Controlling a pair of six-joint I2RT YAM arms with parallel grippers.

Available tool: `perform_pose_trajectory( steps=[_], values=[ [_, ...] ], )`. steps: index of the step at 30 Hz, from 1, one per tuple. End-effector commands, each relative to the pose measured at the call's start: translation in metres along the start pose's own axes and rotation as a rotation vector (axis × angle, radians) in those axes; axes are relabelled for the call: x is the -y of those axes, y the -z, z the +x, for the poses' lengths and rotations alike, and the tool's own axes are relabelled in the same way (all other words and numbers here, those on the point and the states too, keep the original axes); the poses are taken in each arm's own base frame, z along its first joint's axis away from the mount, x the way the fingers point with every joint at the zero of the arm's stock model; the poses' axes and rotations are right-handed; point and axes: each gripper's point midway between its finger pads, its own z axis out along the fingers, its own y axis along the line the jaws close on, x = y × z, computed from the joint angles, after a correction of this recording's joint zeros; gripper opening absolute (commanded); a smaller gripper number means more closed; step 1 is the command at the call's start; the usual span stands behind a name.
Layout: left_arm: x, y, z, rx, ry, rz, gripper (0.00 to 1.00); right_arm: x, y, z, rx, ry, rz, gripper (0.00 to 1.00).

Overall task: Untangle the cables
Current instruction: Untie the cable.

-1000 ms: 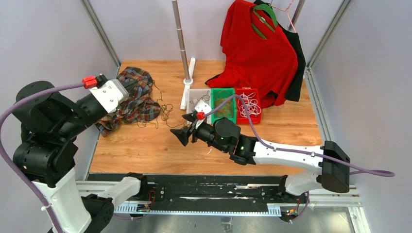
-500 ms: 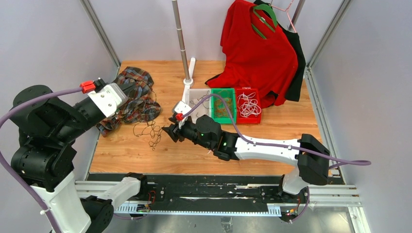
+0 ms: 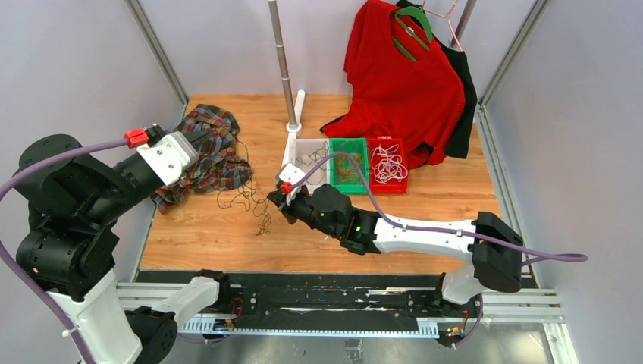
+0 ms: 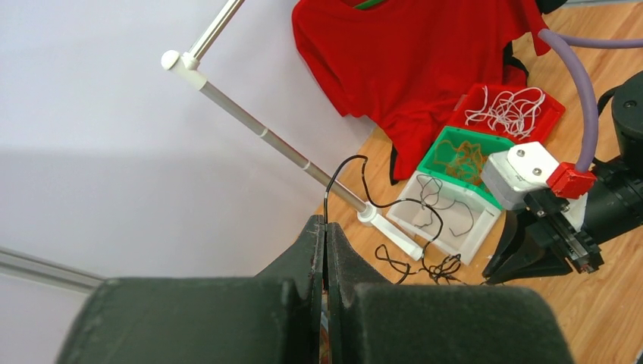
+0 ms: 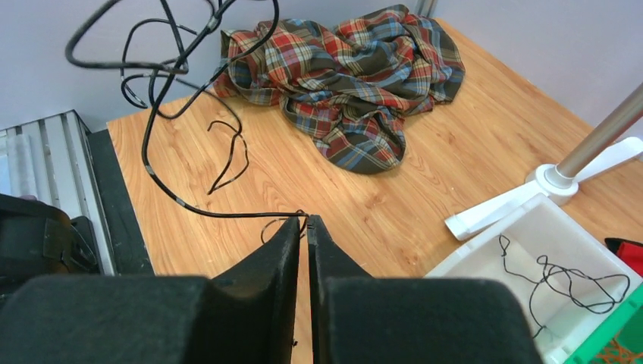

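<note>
Black cable, strung above the table at centre-left of the top view, is now pinched by the right end effector, just snapped almost closed from wide open, and is clamped in the closed left end effector, so a pull-apart is judged ready.

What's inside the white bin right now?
Thin black cable lies looped on the floor of the white bin; nothing else shows. From above, the right arm covers its near corner, so that spot is hidden.
</note>
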Motion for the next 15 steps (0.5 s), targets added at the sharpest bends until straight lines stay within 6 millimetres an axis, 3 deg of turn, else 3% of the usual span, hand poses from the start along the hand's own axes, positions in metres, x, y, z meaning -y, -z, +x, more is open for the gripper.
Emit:
perform_pose_trajectory(
  steps=[1, 3, 6, 10, 15],
  values=[
    [-0.002, 0.000, -0.005, 0.017, -0.016, -0.001, 0.00, 0.006, 0.014, -0.004, 0.009, 0.066, 0.017, 0.22],
    [-0.002, -0.001, -0.005, 0.016, -0.014, 0.000, 0.00, 0.009, 0.020, -0.006, 0.024, 0.094, 0.020, 0.37],
    [-0.002, 0.000, -0.006, 0.020, -0.010, 0.000, 0.01, 0.012, 0.025, -0.011, 0.039, 0.139, 0.017, 0.49],
    [-0.001, 0.001, -0.010, 0.033, -0.005, 0.002, 0.00, 0.011, 0.022, -0.027, 0.075, 0.196, 0.006, 0.54],
    [-0.002, 0.001, -0.015, 0.047, 0.006, 0.009, 0.00, -0.004, 0.012, -0.043, 0.123, 0.229, -0.071, 0.55]
  ],
)
